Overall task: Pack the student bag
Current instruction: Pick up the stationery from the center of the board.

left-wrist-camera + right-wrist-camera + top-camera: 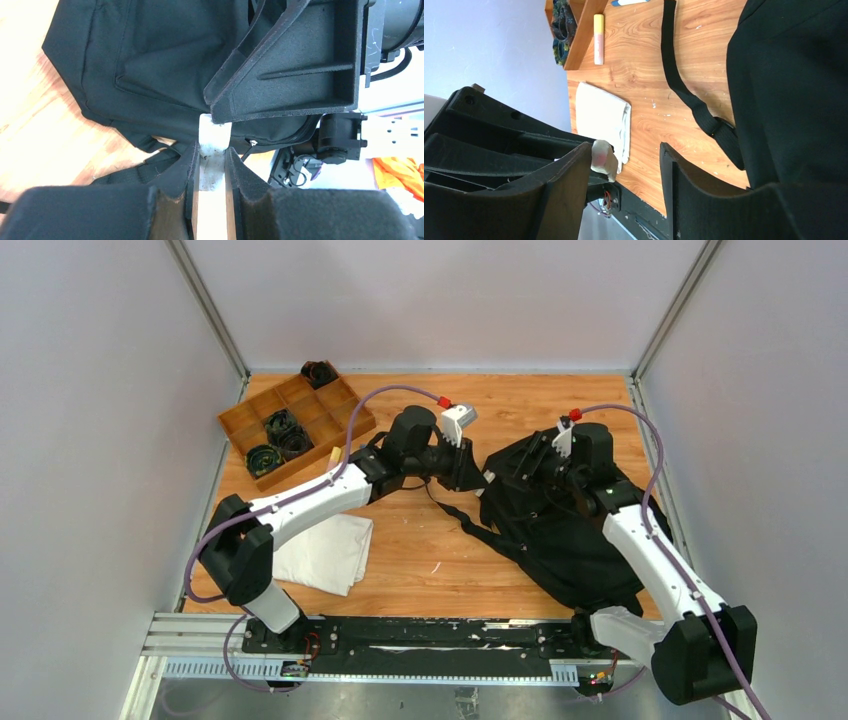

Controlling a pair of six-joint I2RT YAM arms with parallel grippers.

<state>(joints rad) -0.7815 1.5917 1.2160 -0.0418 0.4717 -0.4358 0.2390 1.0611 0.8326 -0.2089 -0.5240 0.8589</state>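
The student bag (548, 540) lies flat on the bench (420, 540), right of centre in the overhead view. One strap (674, 65) trails out toward the middle of the frame. Both arms meet at the bag's upper-left edge.

The left gripper (212, 151) has its jaws clamped on a short pale stick (212, 175). It holds the stick end-out toward the bag, so the free tip is offered rather than buried in the grip. The right gripper (624, 150) has its jaws apart around that tip. The tip sits against or just beside one finger, and nothing is pinched there.

This reads as a hand-over, with the stick passing to the arm nearer the bag. I cannot tell whether a pocket is open to take it. The folded white cloth (325, 552) and the compartment tray (235, 425) sit at the left of the frame, out of the arms' way.
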